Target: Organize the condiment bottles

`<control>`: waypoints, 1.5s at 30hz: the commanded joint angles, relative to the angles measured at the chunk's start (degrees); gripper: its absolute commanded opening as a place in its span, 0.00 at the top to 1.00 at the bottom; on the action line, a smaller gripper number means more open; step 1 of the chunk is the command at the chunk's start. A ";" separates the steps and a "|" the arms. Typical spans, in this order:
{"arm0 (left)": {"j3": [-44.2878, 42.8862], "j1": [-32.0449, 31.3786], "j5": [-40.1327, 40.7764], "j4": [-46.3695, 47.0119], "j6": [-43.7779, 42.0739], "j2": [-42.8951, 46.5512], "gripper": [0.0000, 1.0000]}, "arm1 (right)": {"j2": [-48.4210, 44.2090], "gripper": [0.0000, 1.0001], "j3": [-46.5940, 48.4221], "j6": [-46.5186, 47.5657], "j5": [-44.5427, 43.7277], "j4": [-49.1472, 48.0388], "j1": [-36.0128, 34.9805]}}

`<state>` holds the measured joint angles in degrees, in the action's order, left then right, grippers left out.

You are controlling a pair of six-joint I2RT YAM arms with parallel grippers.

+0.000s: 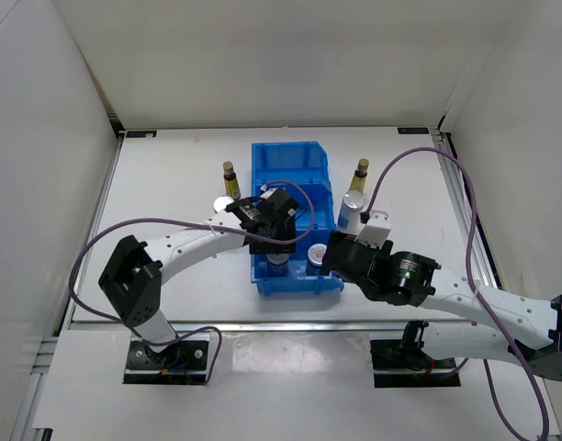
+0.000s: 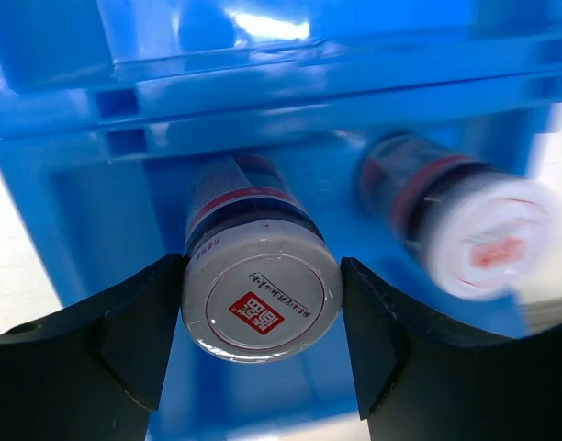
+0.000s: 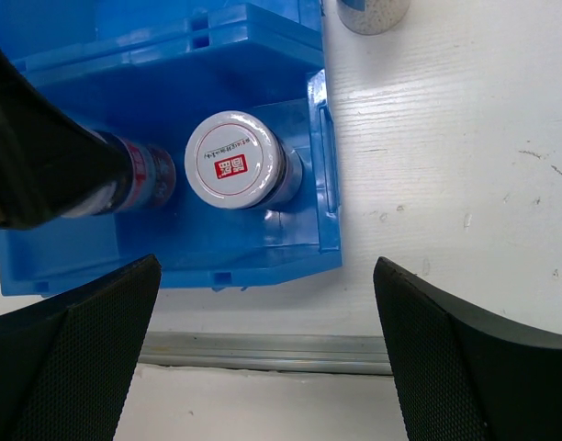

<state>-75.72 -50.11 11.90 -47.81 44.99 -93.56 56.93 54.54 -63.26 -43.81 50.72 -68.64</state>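
Observation:
My left gripper (image 1: 274, 241) reaches into the near compartment of the blue bin (image 1: 290, 152). In the left wrist view the gripper (image 2: 263, 317) is shut on a short silver-lidded jar with a red mark (image 2: 263, 294). The second jar (image 1: 315, 255) stands beside it in the same compartment (image 3: 235, 161). My right gripper (image 1: 334, 253) is open and empty over the bin's near right corner (image 3: 267, 349). One amber bottle (image 1: 230, 175) and one silver-topped cylinder (image 1: 224, 204) stand left of the bin. The other amber bottle (image 1: 361, 170) and cylinder (image 1: 352, 207) stand right of it.
The bin's middle and far compartments hold no bottle that I can see. A metal rail (image 3: 263, 354) runs along the table's near edge. White walls close in the table on three sides. A purple cable (image 1: 428, 156) loops over the right side.

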 commanded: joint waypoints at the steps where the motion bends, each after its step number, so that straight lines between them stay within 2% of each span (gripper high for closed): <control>1: 4.00 1.68 -3.64 9.47 -0.60 1.89 0.89 | -0.85 0.00 -0.05 -2.13 -2.77 -0.45 -0.18; 4: 5.59 2.82 -4.34 12.03 -2.09 0.49 0.89 | -0.85 0.00 -0.05 -2.13 -3.29 0.08 -0.18; 7: 7.07 3.52 -6.10 13.97 -2.63 -0.04 0.78 | -0.85 0.00 -0.05 -2.13 -3.30 0.08 -0.18; 11: 7.61 4.05 -7.85 14.59 -2.10 0.56 0.41 | -0.85 0.00 -0.05 -2.13 -3.30 0.08 -0.18; 12: 7.61 4.05 -7.86 14.59 -2.10 1.09 0.26 | -0.85 0.00 -0.05 -2.13 -3.30 0.08 -0.18; 14: 7.09 4.05 -8.38 14.59 -2.62 3.54 0.16 | -0.32 0.00 -0.05 -1.60 -3.30 0.08 -0.18; 15: 7.08 4.05 -8.39 14.07 -2.63 4.52 0.00 | -0.32 0.00 -0.05 -1.60 -3.30 0.08 -0.18; 22: -3.54 4.05 -6.99 3.44 -7.72 12.51 0.00 | 1.52 0.00 2.23 -1.60 -3.30 1.39 -0.18; 28: -7.51 5.71 3.37 -5.87 -14.05 23.74 0.00 | 3.71 0.00 7.92 2.96 -4.34 3.85 -0.18; 32: -1.37 12.11 14.89 -8.35 -17.57 31.75 0.00 | 6.26 0.00 14.70 6.92 -9.61 12.72 0.61; 34: 3.64 15.02 16.74 -8.35 -18.79 36.15 0.00 | 6.27 0.00 14.71 13.76 -14.44 12.74 1.84; 36: 8.02 18.19 17.27 -8.35 -18.80 38.18 0.00 | 4.95 0.00 14.71 18.33 -15.60 8.89 3.33; 37: 9.70 18.81 17.28 -8.35 -18.80 39.67 0.00 | 3.82 0.00 14.71 25.92 -14.82 6.09 5.95; 38: 11.72 19.43 17.80 -7.65 -18.80 40.20 0.00 | 3.20 0.00 14.02 29.39 -13.33 1.01 7.72; 39: 15.39 19.43 20.24 -6.17 -18.28 40.21 0.00 | 2.49 0.00 13.31 36.04 -11.05 -1.74 12.34; 41: 13.16 20.04 20.27 -7.99 -17.75 38.64 0.00 | 2.49 0.01 13.31 40.40 -4.21 -6.40 17.90; 42: 12.54 20.05 19.66 -8.00 -18.53 38.63 0.00 | 4.31 0.03 13.92 41.72 1.83 -8.60 23.06; 45: 13.23 21.98 20.35 -7.47 -18.54 37.22 0.00 | 10.45 0.04 16.37 45.33 10.30 -9.85 31.60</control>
<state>-61.95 -29.76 29.56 -55.88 27.20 -56.93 62.57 68.14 -27.44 -44.03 47.16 -43.33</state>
